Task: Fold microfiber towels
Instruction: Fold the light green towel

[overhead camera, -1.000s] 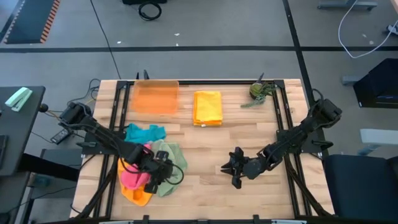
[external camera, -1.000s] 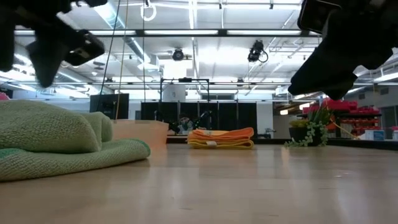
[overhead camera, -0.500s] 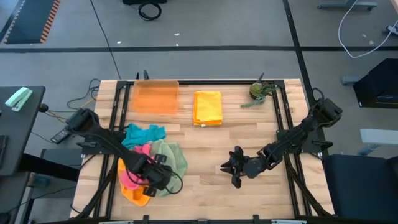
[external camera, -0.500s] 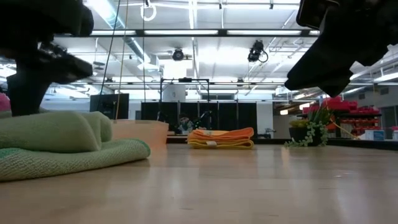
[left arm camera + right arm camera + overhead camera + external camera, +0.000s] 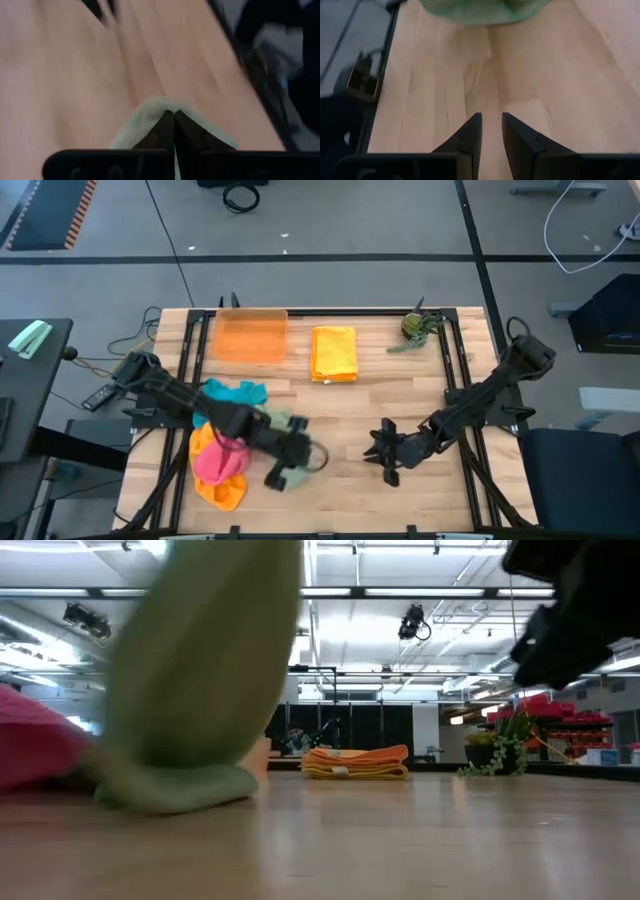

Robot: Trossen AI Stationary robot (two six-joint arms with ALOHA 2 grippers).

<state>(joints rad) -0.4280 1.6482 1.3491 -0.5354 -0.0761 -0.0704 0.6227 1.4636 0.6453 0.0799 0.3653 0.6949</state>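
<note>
While the left gripper (image 5: 288, 467) sits over the front middle of the table (image 5: 400, 395), its fingers (image 5: 167, 131) are clenched on a fold of the sage green towel (image 5: 287, 450); the cloth hangs from the grip with its lower end on the wood, filling the left part of the low view; just left of it lies a heap of the pink towel (image 5: 215, 463) over an orange towel (image 5: 222, 493), with the teal-blue towel (image 5: 232, 392) behind; a folded yellow towel (image 5: 334, 352) rests at the back beside the orange tray (image 5: 250, 337); a small plant (image 5: 415, 327) stands at the back right; the right gripper (image 5: 385, 453) hovers right of the green cloth, fingers (image 5: 470, 135) slightly parted, gripping nothing.
</note>
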